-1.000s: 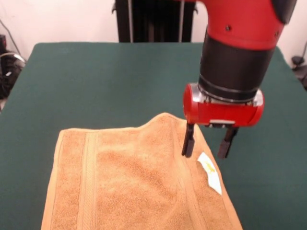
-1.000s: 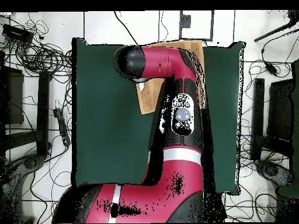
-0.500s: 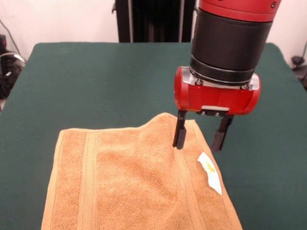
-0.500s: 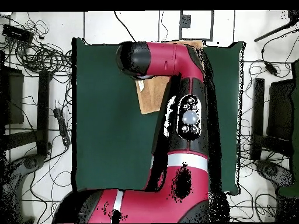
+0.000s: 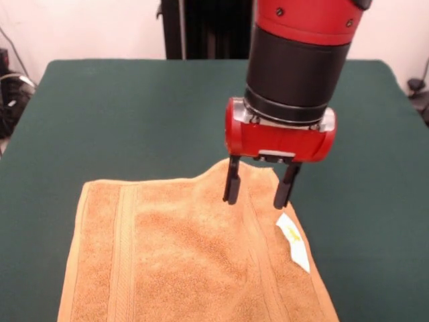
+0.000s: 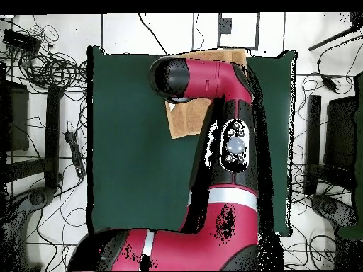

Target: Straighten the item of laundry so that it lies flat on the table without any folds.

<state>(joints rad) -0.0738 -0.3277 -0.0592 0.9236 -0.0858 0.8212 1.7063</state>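
So the gripper [image 5: 255, 190] is hanging over the far right part of the towel [image 5: 194, 248], fingers spread apart with nothing between them. The fingertip on the left in the front view sits right at the raised hump in the towel's far edge; can't tell if it's actually touching the cloth. The other one is just above the far right corner, a bit beyond the little white label [image 5: 293, 241]. The towel lies at the near side of the green table [image 5: 120, 114], running off the bottom of the front view, with a woven band [image 5: 124, 248] down its left side. From overhead the arm [image 6: 220, 134] covers most of it.
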